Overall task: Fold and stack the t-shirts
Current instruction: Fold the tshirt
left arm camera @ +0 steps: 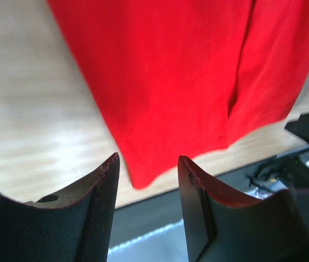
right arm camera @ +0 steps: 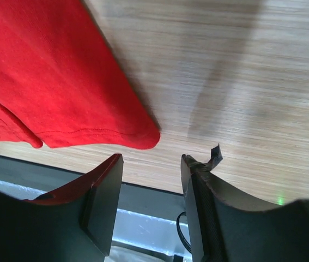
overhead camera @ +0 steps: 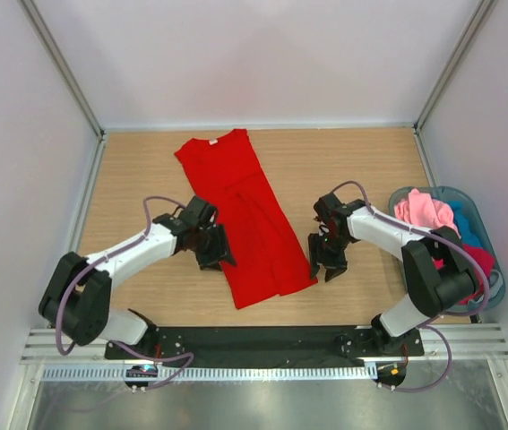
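Observation:
A bright red t-shirt [overhead camera: 243, 215] lies on the wooden table as a long narrow strip, sides folded in. Its collar is at the back and its hem is toward the arms. My left gripper [overhead camera: 216, 258] hovers just off the strip's left edge, open and holding nothing. The left wrist view has the shirt [left arm camera: 187, 71] ahead of the empty left gripper [left arm camera: 149, 164]. My right gripper [overhead camera: 327, 267] stands open a little to the right of the hem corner. In the right wrist view that corner of the shirt [right arm camera: 45, 82] lies just beyond the empty right gripper [right arm camera: 151, 161].
A translucent blue-grey basket [overhead camera: 470, 197] at the table's right edge holds a pink t-shirt [overhead camera: 424, 210], a teal one [overhead camera: 469, 228] and a crimson one [overhead camera: 481, 262]. Frame posts and white walls close the sides and back. The black arm mount [overhead camera: 262, 340] runs along the near edge.

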Robot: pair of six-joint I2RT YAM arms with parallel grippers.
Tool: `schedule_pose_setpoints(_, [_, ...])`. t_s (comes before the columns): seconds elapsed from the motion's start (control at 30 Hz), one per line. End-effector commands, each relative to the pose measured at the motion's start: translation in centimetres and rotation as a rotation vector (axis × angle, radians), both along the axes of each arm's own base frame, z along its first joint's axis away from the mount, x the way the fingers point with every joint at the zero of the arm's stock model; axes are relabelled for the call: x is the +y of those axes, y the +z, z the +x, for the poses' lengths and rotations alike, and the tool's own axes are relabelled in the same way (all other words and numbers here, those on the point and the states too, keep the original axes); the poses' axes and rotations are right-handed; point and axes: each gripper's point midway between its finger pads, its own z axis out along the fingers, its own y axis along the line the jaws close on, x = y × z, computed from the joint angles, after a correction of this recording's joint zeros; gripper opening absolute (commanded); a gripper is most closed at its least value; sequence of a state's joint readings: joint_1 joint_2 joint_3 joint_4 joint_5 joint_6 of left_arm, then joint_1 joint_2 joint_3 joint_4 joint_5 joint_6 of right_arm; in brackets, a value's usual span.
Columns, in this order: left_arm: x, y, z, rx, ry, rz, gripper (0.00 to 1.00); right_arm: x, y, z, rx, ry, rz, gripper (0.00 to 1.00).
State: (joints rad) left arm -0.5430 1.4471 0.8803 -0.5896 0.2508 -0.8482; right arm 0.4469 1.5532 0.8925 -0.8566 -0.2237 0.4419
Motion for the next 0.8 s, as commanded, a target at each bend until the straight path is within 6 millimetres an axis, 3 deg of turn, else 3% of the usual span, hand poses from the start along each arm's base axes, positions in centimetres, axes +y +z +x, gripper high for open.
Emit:
schedule_pose_setpoints(0.0, [-1.3,0.5,-0.8,-0.007,0.126,-0.091,0.49,0.9,0.8,0.9,-0.054,0.021,0.068,0.51])
schedule_pose_setpoints(0.13, [-3.0,-0.9,-3.6,0.049,0.125,-0.134,0.49,0.1,0.2,1.3,-0.049,-0.008,0.055,0.47])
schedule_pose_setpoints(0.37, [-3.5,-2.8,-5.6,0.108,0.163,-0.141,0.49,0.7,-0.4,1.7,0.001,-0.056,0.117,0.45])
schedule_pose_setpoints(0.77, [-4.4,-5.5,-9.5,0.191,0.147,-0.084,0.46,0.4,-2.1,-0.6,0.079,-0.077,0.123,0.42])
